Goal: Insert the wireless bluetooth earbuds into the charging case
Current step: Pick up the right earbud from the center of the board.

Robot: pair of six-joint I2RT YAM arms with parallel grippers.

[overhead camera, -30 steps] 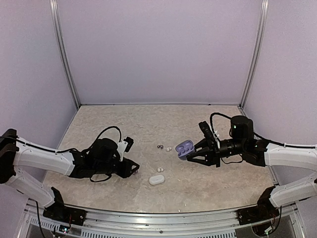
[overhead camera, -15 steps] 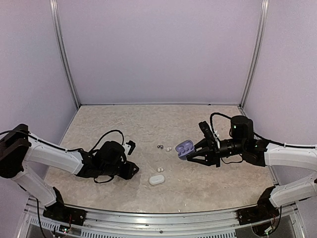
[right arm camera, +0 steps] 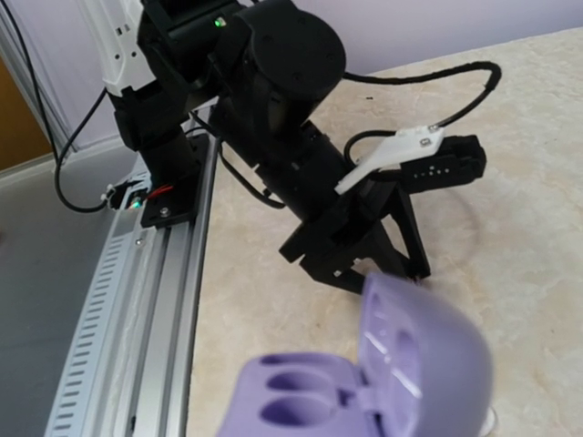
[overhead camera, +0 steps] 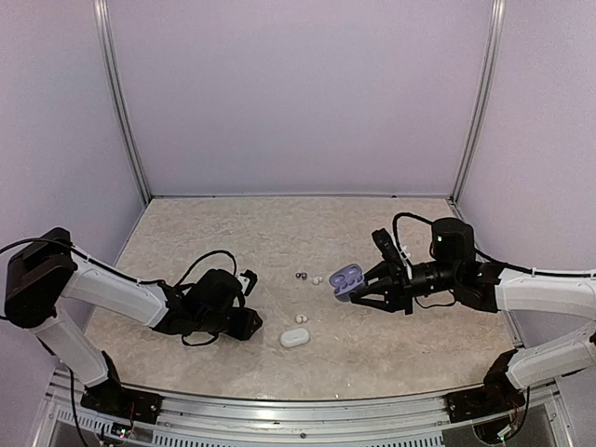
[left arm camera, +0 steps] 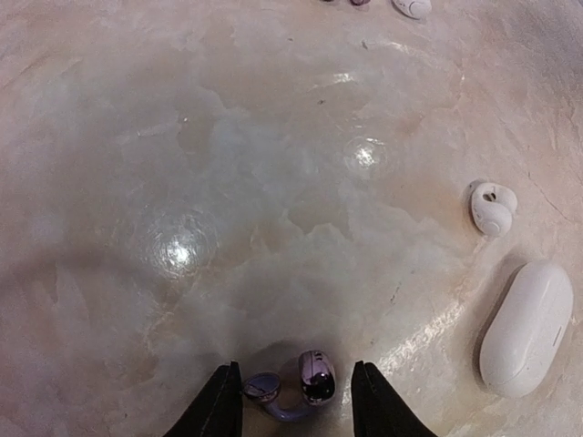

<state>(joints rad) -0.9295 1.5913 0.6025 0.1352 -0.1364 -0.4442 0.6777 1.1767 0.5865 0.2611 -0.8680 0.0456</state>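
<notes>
Tbl (overhead camera: 419,363): white case (overhead camera: 294,338), cream bud (overhead camera: 301,318) beside; grey bud (overhead camera: 300,275), 2nd cream bud (overhead camera: 318,279) behind.

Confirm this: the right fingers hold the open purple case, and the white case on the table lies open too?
Not quite. The white case is closed, as the left wrist view shows; the right fingers do hold the open purple case.

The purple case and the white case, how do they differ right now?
The purple case is open, its lid tipped up over two empty sockets; the white case is closed. The purple case is held in the right gripper; the white case lies flat on the table with no gripper on it. Both are small, rounded pebble shapes.
</notes>
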